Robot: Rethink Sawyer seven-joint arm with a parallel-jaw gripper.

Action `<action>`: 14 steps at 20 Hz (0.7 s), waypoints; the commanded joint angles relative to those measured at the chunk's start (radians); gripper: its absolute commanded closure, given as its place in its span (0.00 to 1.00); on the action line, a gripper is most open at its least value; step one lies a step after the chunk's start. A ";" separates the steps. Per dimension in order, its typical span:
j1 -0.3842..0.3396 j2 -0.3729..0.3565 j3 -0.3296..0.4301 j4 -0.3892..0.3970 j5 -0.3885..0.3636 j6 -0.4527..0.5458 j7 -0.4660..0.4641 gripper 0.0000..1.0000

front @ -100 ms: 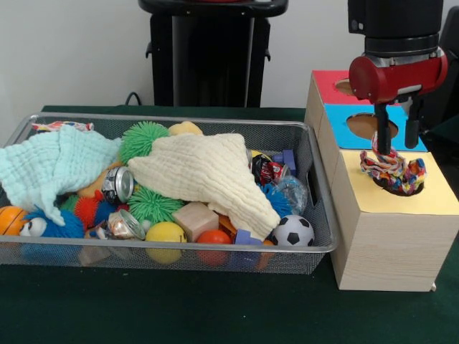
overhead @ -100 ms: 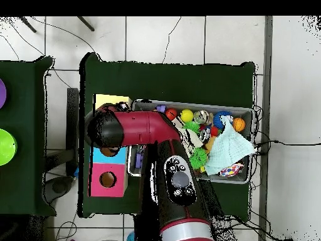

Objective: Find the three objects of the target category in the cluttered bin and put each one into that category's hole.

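Observation:
My gripper [front @ -100 ms: 398, 140] hangs over the yellow section [front @ -100 ms: 416, 204] of the wooden sorting box, right above its hole. A multicoloured rope toy [front @ -100 ms: 396, 172] lies bunched in that hole, with one strand standing up beside the left finger [front @ -100 ms: 384, 136]. The two fingers stand apart, and background shows between them, so the gripper is open. In the overhead view the red arm head [overhead @ -100 ms: 106, 128] covers the gripper and the rope. The mesh bin [front @ -100 ms: 179, 118] sits left of the box, full of toys.
The box also has a blue section [front @ -100 ms: 343, 115] and a red section [front @ -100 ms: 324, 82], each with a hole. The bin holds a cream cloth [front @ -100 ms: 208, 172], a mint cloth [front @ -100 ms: 50, 165], spiky balls, a soccer ball [front @ -100 ms: 292, 231], cans [front @ -100 ms: 118, 184] and a wooden block [front @ -100 ms: 195, 218].

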 commanded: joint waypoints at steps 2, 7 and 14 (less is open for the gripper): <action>-0.015 0.009 0.070 0.068 0.011 0.102 0.087 1.00; -0.011 0.009 0.064 0.069 0.010 0.110 0.090 1.00; -0.012 0.015 0.056 0.073 0.013 0.090 0.108 1.00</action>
